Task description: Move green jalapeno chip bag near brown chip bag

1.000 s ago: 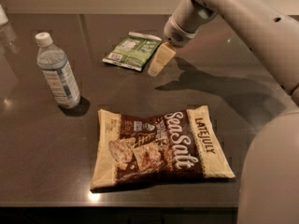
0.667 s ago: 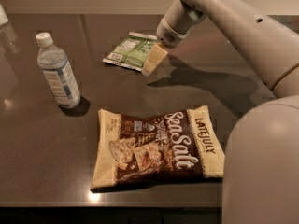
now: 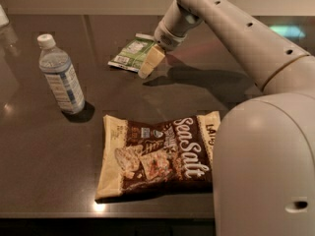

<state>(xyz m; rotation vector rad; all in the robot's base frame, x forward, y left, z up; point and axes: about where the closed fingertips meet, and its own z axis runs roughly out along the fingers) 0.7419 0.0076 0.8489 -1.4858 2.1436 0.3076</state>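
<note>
Dark tabletop (image 3: 49,181) fills the view. Nearest me, the brown chip bag (image 3: 157,156) lies flat, its right edge hidden behind the robot's pale body (image 3: 266,171). Farther back on the left stands a water bottle (image 3: 61,80). Farthest, the green jalapeno chip bag (image 3: 130,53) lies well apart from the brown one, so the move is not yet made. The gripper (image 3: 151,62) sits at its right end, seemingly touching it; it is open and has no hold.

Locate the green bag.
Camera view: the green bag lies flat, far centre on the table, behind the brown bag, right of the bottle, the gripper at its right edge.
</note>
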